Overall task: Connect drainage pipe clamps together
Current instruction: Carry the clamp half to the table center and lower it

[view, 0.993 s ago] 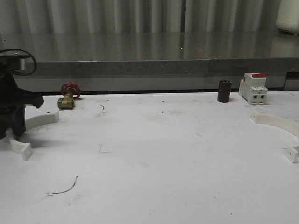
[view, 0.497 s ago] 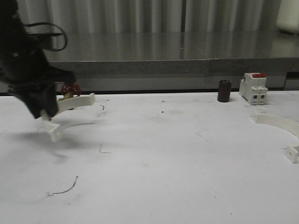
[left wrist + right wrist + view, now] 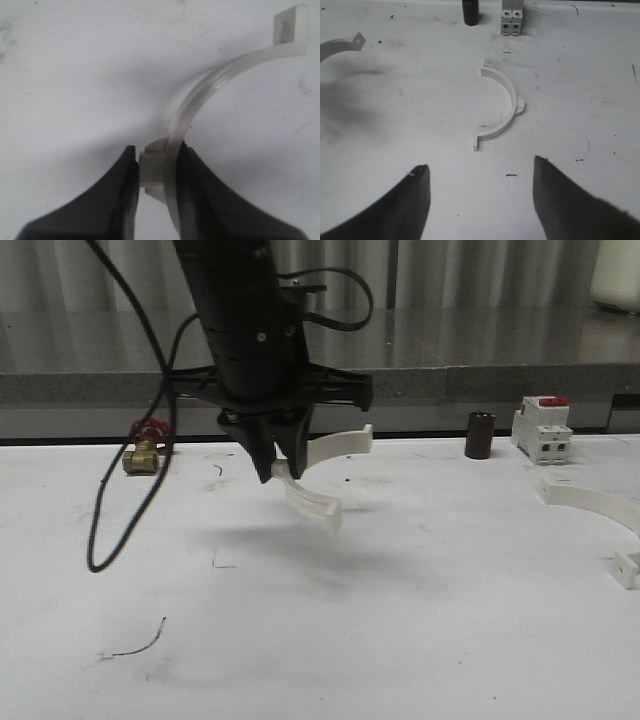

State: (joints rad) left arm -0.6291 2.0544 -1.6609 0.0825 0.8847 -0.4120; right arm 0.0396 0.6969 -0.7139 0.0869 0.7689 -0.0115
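One white half-ring drainage pipe clamp (image 3: 335,445) hangs above the middle of the table, with my left gripper (image 3: 280,472) shut on it. In the left wrist view the black fingers pinch the clamp (image 3: 220,80) at its middle lug, and its tabbed end curves away from my left gripper (image 3: 157,160). The other clamp (image 3: 598,502) lies flat at the table's right edge. In the right wrist view this lying clamp (image 3: 507,92) is ahead of my open right gripper (image 3: 480,172), which holds nothing. The held clamp (image 3: 340,46) shows at that view's edge.
A brass valve with a red handle (image 3: 145,448) sits at the back left. A dark cylinder (image 3: 480,435) and a white breaker with a red top (image 3: 543,430) stand at the back right. The left arm's black cable (image 3: 110,530) droops toward the table.
My left arm has lifted its clamp off the table's far left and carried it rightward to above the middle. The right-hand clamp has not moved.
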